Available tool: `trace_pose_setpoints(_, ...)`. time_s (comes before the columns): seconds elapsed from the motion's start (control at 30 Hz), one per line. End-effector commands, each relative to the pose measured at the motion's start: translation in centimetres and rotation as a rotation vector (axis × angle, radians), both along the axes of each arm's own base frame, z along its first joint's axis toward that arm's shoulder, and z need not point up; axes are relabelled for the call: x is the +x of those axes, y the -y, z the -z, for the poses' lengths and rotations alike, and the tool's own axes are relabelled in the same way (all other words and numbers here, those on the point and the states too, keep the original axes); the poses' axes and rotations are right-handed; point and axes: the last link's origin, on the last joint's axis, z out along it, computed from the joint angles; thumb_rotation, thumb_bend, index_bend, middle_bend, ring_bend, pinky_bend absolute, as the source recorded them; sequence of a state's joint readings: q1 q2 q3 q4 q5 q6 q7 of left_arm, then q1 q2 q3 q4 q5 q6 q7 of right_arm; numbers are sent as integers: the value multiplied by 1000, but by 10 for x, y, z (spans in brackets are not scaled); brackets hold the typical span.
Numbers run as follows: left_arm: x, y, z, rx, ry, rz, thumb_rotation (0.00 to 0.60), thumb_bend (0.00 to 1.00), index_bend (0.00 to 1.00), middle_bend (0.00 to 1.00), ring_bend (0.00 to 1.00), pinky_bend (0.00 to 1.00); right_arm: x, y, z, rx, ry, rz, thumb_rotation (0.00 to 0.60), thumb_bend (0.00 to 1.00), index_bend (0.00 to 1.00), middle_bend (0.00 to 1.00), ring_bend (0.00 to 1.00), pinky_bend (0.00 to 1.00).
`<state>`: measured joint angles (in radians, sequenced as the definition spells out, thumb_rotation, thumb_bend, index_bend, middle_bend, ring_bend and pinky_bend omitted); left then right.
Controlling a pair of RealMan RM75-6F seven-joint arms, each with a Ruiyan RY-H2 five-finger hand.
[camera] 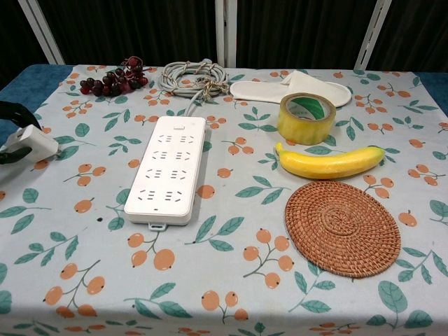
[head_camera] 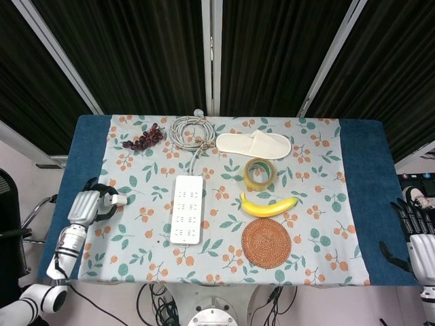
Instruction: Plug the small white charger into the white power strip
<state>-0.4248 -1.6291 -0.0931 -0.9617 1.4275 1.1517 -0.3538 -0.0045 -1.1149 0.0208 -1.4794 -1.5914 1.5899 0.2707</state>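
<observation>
The white power strip (head_camera: 187, 208) (camera: 168, 168) lies lengthwise on the floral cloth, left of centre, its grey cord coiled at the back. My left hand (head_camera: 88, 206) hovers at the table's left edge and pinches the small white charger (head_camera: 118, 200) (camera: 31, 142) between dark fingertips (camera: 15, 110). The charger is held just above the cloth, well to the left of the strip. My right hand (head_camera: 417, 238) hangs off the table's right edge, fingers spread, holding nothing.
A banana (head_camera: 268, 206), a woven round coaster (head_camera: 266, 242) and a tape roll (head_camera: 259, 174) sit right of the strip. A white slipper (head_camera: 253, 145), the coiled cord (head_camera: 191, 130) and dark grapes (head_camera: 143, 139) line the back edge.
</observation>
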Motion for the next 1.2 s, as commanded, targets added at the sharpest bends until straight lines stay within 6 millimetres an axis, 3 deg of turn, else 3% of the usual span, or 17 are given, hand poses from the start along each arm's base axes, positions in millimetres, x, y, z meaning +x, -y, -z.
trace_pose_setpoints(0.03, 5, -4, -1, 10, -53, 18, 600, 345, 456, 475, 295, 118, 0, 0, -1, -2, -1, 2, 600, 270, 0, 0, 0, 0)
trace_pose_setpoints(0.3, 7, -6, -3, 7, -74, 20, 600, 346, 520, 563, 386, 204, -2, -1, -2, -5, 0, 5, 600, 270, 0, 0, 0, 0)
trace_pose_setpoints(0.5, 27, -8, -10, 14, -5, 106, 600, 368, 567, 621, 460, 319, -1, -1, -2, -8, -2, -1, 600, 271, 0, 0, 0, 0)
trace_pose_setpoints(0.8, 92, -27, -11, -70, -18, 357, 600, 403, 604, 665, 521, 459, 2, -1, -2, -8, -9, -2, 600, 270, 0, 0, 0, 0)
trace_pose_setpoints(0.97, 136, -35, -5, -147, -93, 464, 600, 418, 634, 720, 592, 600, 2, -1, -1, -6, -12, 3, 600, 270, 0, 0, 0, 0)
trace_pose_setpoints(1.2, 172, -35, 8, -243, -201, 499, 600, 418, 639, 726, 597, 639, 2, 1, -2, -1, -15, 8, 600, 270, 0, 0, 0, 0)
